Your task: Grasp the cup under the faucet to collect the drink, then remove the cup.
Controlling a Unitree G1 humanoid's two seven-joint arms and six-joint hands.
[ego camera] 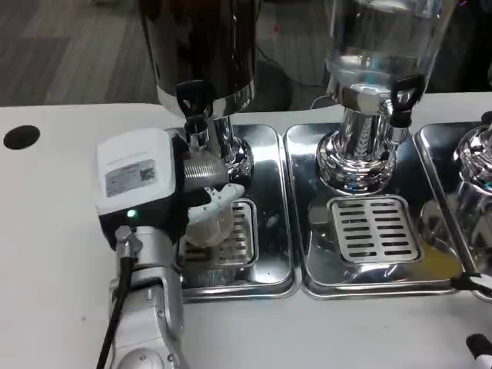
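The left hand (201, 201) wraps its fingers around the clear cup (209, 223), holding it over the drip tray (265, 231) grate, right under the dark dispenser's faucet (194, 104), toward the desk's (46, 231) far edge.

The left hand (165, 192) holds what looks like a clear cup (209, 223) under the dark dispenser's faucet (194, 104).

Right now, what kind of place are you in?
Probably a self-serve drink station: beverage dispensers with faucets on steel drip trays, atop a white table. My left hand holds a cup.
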